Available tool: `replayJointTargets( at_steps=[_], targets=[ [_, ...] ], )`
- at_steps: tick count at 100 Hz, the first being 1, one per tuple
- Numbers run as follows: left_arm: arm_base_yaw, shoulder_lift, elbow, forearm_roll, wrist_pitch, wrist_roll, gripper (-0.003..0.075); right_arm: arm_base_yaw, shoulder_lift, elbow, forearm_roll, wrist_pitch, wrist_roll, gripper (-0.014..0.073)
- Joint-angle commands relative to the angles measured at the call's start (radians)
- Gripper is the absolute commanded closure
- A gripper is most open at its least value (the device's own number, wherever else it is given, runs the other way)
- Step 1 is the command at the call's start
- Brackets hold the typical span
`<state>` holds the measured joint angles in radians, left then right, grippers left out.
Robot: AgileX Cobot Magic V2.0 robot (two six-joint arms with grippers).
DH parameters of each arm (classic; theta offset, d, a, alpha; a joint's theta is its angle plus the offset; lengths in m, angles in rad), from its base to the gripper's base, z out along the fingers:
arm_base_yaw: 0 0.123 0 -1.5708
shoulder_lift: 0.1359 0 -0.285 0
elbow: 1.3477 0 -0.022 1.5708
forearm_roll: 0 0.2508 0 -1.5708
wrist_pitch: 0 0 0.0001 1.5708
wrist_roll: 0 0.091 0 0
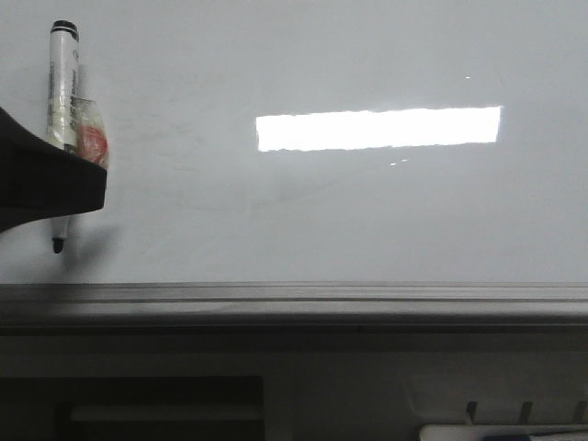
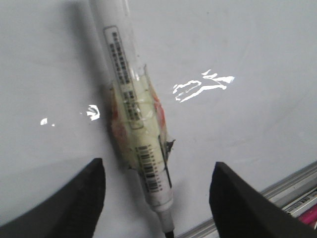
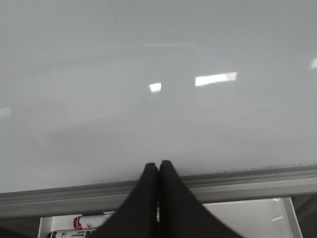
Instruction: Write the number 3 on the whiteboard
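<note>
Gaping left pincer (image 2: 158, 198) around marker (image 2: 136, 124), right pincer (image 3: 159, 171) closed

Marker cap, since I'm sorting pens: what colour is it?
Black cap on the white marker; front view shows it best.

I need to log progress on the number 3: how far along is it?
Done: nothing on the whiteboard yet; no black stroke shows. In hand: nothing yet; the marker sits between the left claw's fingers, which stand apart from it in the wrist view. The right claw is shut and idle. Left: writing the whole 3.
</note>
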<state>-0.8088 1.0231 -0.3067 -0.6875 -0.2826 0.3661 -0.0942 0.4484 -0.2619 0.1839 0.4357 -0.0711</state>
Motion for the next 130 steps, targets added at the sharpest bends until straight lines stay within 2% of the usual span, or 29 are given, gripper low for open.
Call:
replayJointTargets(
  at_steps=[1, 4, 9, 11, 19, 26, 40, 51, 60, 72, 77, 81, 92, 99, 111, 130],
  targets=[
    [-0.006, 0.009, -0.024, -0.01, -0.051, -0.027, 0.0371, -0.005, 0.014, -0.037, 0.008, -0.061, 0.0, 0.0641],
    [-0.006, 0.009, -0.024, -0.01, -0.048, -0.03, 0.0401, -0.005, 0.014, -0.037, 0.008, -0.061, 0.0, 0.0641],
    [-0.006, 0.009, -0.024, -0.01, -0.038, -0.03, 0.053, -0.005, 0.014, -0.037, 0.008, -0.061, 0.0, 0.0641],
    [-0.006, 0.009, -0.024, -0.01, -0.038, -0.03, 0.0547, -0.005, 0.014, -0.037, 0.008, -0.061, 0.0, 0.0641],
    [-0.006, 0.009, -0.024, -0.01, -0.028, -0.03, 0.0745, 0.004, 0.014, -0.037, 0.03, -0.06, 0.0, 0.0641],
    [-0.006, 0.009, -0.024, -0.007, -0.028, -0.03, 0.0741, 0.051, 0.014, -0.037, 0.067, -0.059, 0.0, 0.0641],
    [-0.006, 0.009, -0.024, 0.035, -0.026, -0.03, 0.0741, 0.236, 0.014, -0.037, 0.079, -0.061, 0.0, 0.064],
    [-0.006, -0.006, -0.024, 0.216, 0.005, -0.03, 0.0741, 0.394, 0.014, -0.049, 0.087, -0.072, -0.007, 0.0604],
    [-0.006, -0.027, -0.024, 0.345, 0.028, -0.03, 0.0741, 0.539, 0.014, -0.077, 0.087, -0.065, -0.023, 0.0501],
    [-0.006, -0.044, -0.024, 0.492, 0.03, -0.03, 0.0741, 0.696, 0.019, -0.121, 0.087, -0.067, -0.048, 0.0283],
    [-0.006, -0.044, -0.024, 0.57, 0.03, -0.03, 0.0741, 0.753, 0.034, -0.141, 0.087, -0.065, -0.084, 0.0221],
    [-0.006, -0.044, -0.024, 0.645, 0.026, -0.03, 0.0741, 0.799, 0.053, -0.157, 0.087, -0.065, -0.128, 0.0198],
    [-0.006, -0.04, -0.024, 0.89, 0.019, -0.03, 0.0741, 0.909, 0.133, -0.207, 0.085, -0.089, -0.261, 0.0206],
    [-0.006, -0.04, -0.024, 1.019, -0.02, -0.03, 0.0741, 0.96, 0.204, -0.243, 0.075, -0.112, -0.304, 0.0206],
    [-0.006, -0.04, -0.024, 1.128, -0.107, -0.03, 0.0741, 0.999, 0.334, -0.312, 0.011, -0.15, -0.304, 0.0206],
    [-0.006, -0.04, -0.024, 1.156, -0.139, -0.03, 0.0741, 0.999, 0.483, -0.425, -0.005, -0.17, -0.304, 0.0206]
  ],
)
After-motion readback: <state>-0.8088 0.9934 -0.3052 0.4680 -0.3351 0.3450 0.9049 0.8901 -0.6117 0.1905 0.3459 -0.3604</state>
